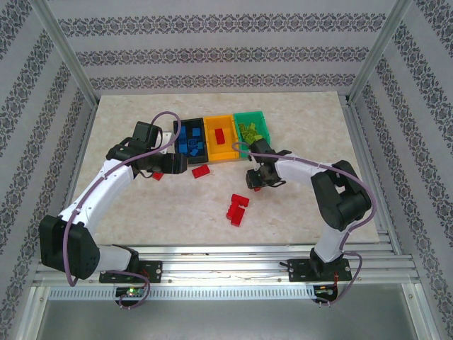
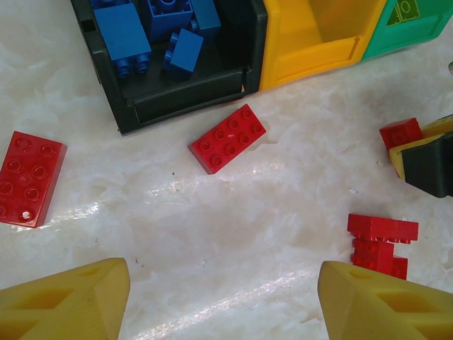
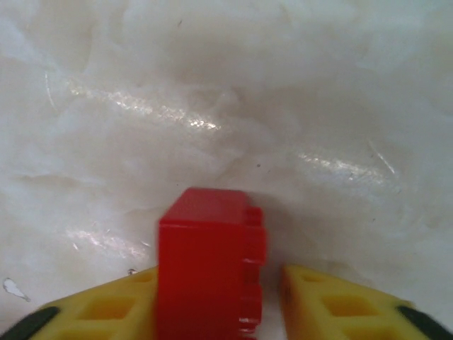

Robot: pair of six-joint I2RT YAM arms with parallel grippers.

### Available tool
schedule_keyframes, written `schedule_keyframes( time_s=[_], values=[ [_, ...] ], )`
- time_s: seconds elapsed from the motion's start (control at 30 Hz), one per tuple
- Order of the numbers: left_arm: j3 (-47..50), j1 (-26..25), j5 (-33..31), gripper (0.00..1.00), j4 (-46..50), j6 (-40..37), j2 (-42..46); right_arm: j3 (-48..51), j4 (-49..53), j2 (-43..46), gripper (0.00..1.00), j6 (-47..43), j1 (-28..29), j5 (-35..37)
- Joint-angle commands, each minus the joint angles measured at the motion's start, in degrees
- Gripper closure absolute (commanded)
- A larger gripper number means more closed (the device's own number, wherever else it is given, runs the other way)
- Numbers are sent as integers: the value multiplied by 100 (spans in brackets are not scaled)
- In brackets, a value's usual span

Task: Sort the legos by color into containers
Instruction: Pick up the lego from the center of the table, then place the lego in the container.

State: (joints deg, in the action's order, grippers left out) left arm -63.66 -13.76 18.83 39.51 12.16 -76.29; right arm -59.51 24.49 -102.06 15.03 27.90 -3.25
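- Done, by the look of it: blue bricks [image 2: 122, 32] lying in the black bin [image 2: 184, 92] and lime bricks [image 1: 249, 132] in the green bin [image 2: 417, 35], both bins at 12 o'clock on the table [image 1: 184, 212].
- Begun: one red brick [image 1: 220, 134] lying in the orange-yellow bin [image 2: 304, 53], set between the other two bins.
- Left to sort, all red, on the marble:
  - a flat brick [image 2: 228, 138] just at 6 o'clock of the black bin;
  - a second flat brick [image 2: 28, 177] at 7 o'clock of the same bin;
  - a stacked red cluster [image 1: 238, 209] near the table's middle, well apart from the bins.
- In hand: a red block [image 3: 209, 241] standing between the fingers of the right gripper [image 3: 219, 273], at 5 o'clock of the orange-yellow bin.
  - Jaws drawn narrow about the block.
  - A slit showing beside one finger, so cannot tell whether clamped.
- Left gripper [image 2: 224, 273]: spread wide, holding nothing, hovering over bare marble at 6 o'clock of the black bin.
- Judged overall: well past halfway. Calls for carrying the red pieces, about six counted, to the orange-yellow bin.
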Motion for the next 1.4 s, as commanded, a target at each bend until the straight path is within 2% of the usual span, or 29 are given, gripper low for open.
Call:
schedule_keyframes(
  time_s=[0.0,0.17,0.37,0.5,0.7,1.0,1.07,1.13,1.27,1.37],
  values=[
    [-67,69,-19,29,163,-126,-15,-120,29,7,67,26,44,-169],
    [-79,67,14,29,169,-124,-17,-206,-21,186,75,18,60,-283],
    [-82,68,14,29,166,-120,-18,-777,88,184,76,23,101,-515],
    [-77,67,15,29,154,-118,-37,-1516,248,-39,75,-15,119,-587],
    [-75,68,23,29,152,-118,-83,-3096,609,-828,74,-185,106,-495],
    [-83,68,20,29,136,-100,-116,-5540,1332,-2501,74,-466,-98,-286],
    [-69,66,13,29,142,-103,-124,-6083,1542,-2825,72,-460,-136,-377],
    [-77,71,31,29,144,-107,-148,-6402,1618,-3048,65,-528,-136,-306],
    [-70,73,6,29,163,-109,-151,-6689,1616,-3264,55,-582,-170,56],
    [-72,77,12,29,154,-110,-169,-6702,1640,-3236,54,-553,-182,-119]
  ],
)
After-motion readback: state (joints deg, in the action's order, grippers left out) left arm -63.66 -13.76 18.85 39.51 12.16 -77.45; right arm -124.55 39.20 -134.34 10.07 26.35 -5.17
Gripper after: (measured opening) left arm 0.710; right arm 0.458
